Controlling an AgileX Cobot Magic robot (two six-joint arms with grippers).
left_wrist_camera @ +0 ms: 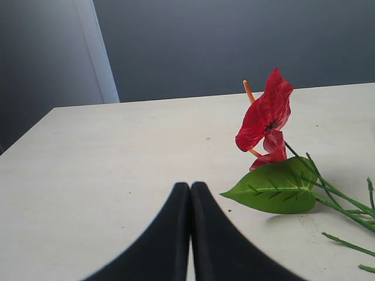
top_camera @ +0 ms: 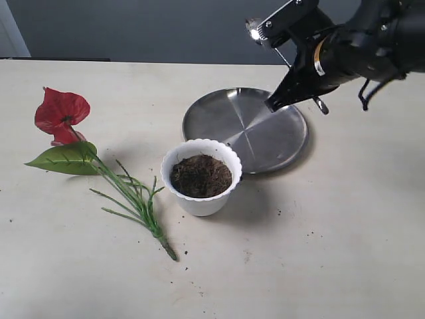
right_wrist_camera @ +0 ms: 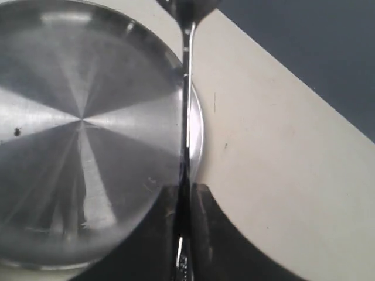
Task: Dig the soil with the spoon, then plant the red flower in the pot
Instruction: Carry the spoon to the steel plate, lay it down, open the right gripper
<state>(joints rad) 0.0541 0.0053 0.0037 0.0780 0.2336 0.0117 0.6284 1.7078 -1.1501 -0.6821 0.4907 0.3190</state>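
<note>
Silver spoon (right_wrist_camera: 186, 88) between right hand (right_wrist_camera: 186, 202) fingers

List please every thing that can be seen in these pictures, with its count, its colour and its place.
flower: one, red blooms with a green leaf and green stems, lying on the table left of the pot.
pot: one, white with a wavy rim, upright near the table's middle.
soil: one clump, dark brown, inside the pot.
plate: one, steel, behind the pot to its right.
spoon: one, silver, held above the plate's edge.
table: one, pale beige, with a few soil crumbs.
left end effector: black, shut, empty, held well above the table.
right end effector: black, shut on the spoon, above the plate.
</note>
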